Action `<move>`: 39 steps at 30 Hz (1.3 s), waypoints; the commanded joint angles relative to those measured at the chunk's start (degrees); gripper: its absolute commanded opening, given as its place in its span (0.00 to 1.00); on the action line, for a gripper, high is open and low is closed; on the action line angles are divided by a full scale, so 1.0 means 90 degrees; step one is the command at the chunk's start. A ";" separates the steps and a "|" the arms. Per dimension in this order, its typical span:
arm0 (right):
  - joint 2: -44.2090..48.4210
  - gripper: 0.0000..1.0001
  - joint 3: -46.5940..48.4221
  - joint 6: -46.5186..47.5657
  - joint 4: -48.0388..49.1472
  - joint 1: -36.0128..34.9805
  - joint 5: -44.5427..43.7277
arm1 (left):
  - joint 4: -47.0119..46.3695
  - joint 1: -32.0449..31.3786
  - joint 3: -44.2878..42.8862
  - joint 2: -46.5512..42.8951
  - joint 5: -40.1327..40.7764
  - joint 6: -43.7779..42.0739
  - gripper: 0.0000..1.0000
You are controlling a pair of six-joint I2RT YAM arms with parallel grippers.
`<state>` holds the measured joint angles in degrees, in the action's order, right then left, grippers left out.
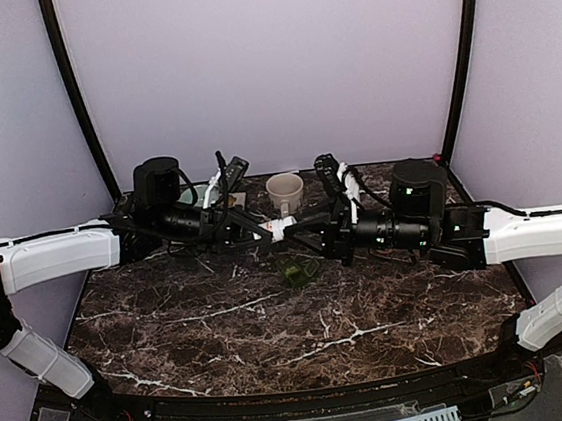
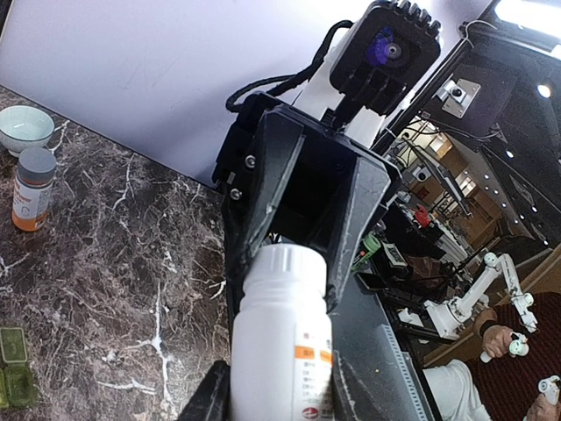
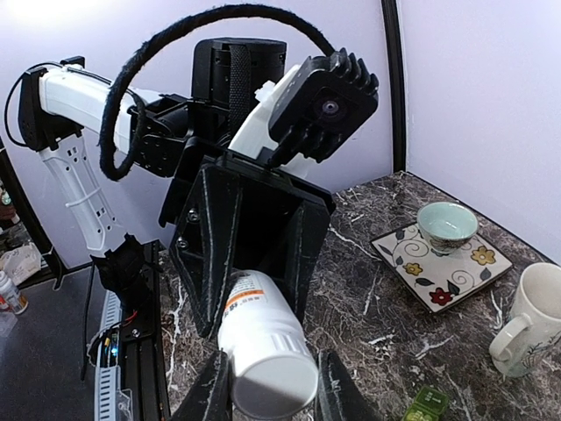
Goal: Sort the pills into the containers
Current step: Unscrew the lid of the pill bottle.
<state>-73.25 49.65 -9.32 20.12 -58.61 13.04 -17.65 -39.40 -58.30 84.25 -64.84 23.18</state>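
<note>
A white pill bottle (image 1: 279,229) with an orange label band hangs above the table's middle, gripped from both ends. My left gripper (image 2: 280,386) is shut on the bottle's body (image 2: 280,342). My right gripper (image 3: 272,386) is shut on its white cap (image 3: 267,381), which is still on the bottle. The containers, a small green pill box (image 1: 296,272), lie on the marble just below the bottle, also seen at the edge of both wrist views (image 2: 13,373) (image 3: 427,405). No loose pills show.
A cream mug (image 1: 285,192) stands behind the bottle near the back wall. A pale green bowl (image 3: 447,224) sits on a floral square plate (image 3: 465,272). An orange pill bottle with a grey cap (image 2: 33,189) stands near a second bowl.
</note>
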 commanded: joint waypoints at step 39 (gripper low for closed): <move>0.0753 0.11 -0.0560 -0.0913 0.0457 0.0513 -0.0444 | -0.1215 -0.0023 0.0867 -0.0481 0.0661 -0.0149 0.00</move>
<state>-68.38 45.87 -16.84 22.09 -54.39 11.68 -23.20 -39.44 -52.69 81.41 -61.43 21.69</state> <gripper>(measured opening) 0.266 0.313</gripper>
